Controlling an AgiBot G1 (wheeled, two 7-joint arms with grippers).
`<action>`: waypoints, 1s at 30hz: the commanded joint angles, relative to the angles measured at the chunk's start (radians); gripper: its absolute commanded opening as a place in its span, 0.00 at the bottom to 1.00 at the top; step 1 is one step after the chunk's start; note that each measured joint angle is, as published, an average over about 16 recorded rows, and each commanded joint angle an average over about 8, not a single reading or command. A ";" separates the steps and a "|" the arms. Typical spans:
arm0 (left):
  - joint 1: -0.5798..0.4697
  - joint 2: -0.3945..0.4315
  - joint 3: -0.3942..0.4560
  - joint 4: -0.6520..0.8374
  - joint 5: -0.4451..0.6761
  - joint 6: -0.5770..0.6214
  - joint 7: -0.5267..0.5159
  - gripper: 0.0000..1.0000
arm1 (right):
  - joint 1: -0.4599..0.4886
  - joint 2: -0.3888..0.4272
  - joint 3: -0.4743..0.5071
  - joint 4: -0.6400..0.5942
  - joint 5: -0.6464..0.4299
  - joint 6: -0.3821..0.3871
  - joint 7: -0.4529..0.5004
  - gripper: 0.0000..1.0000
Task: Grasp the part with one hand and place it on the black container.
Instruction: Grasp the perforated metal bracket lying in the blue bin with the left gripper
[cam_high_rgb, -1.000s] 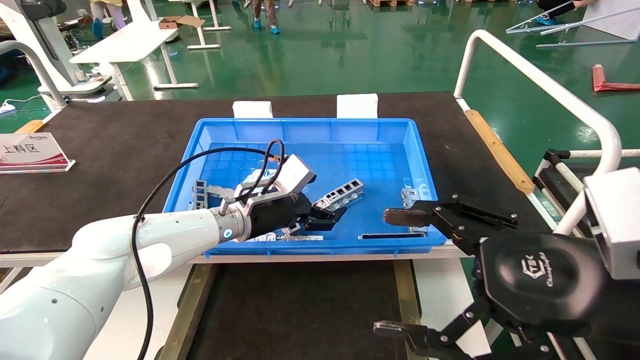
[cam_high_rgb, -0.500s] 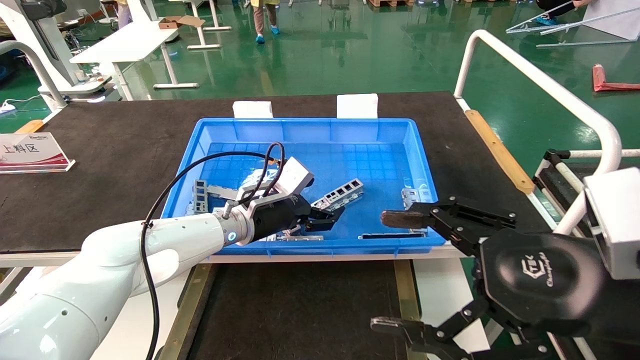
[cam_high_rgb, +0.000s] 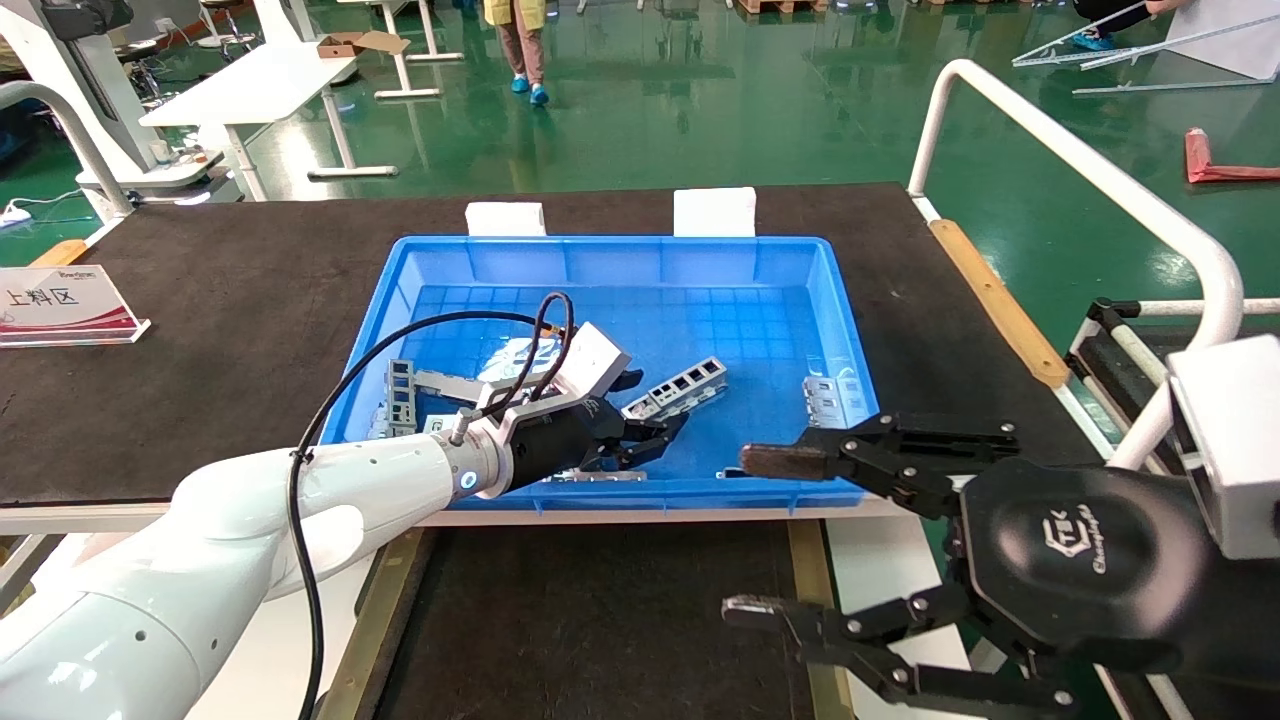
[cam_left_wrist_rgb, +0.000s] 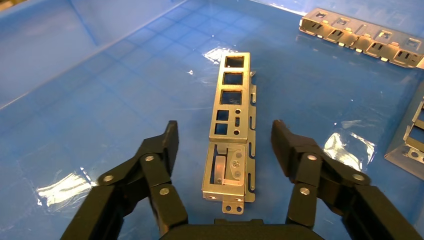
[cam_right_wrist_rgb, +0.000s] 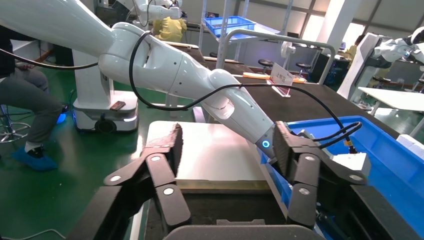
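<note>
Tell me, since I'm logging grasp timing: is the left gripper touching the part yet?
Apart. The left wrist view shows the left gripper open, blue bin floor visible between each finger and the part.

Black-topped table — on it the blue crate, a sign, two white blocks.

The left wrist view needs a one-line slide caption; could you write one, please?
Left gripper open astride the part lying flat on the blue bin floor.
</note>
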 joint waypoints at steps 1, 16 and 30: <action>-0.002 0.000 0.012 0.000 -0.012 -0.003 0.000 0.00 | 0.000 0.000 0.000 0.000 0.000 0.000 0.000 0.00; -0.009 -0.003 0.069 -0.001 -0.114 0.011 0.017 0.00 | 0.000 0.000 0.000 0.000 0.000 0.000 0.000 0.00; -0.076 -0.044 0.039 0.021 -0.232 0.191 0.098 0.00 | 0.000 0.000 -0.001 0.000 0.001 0.000 0.000 0.00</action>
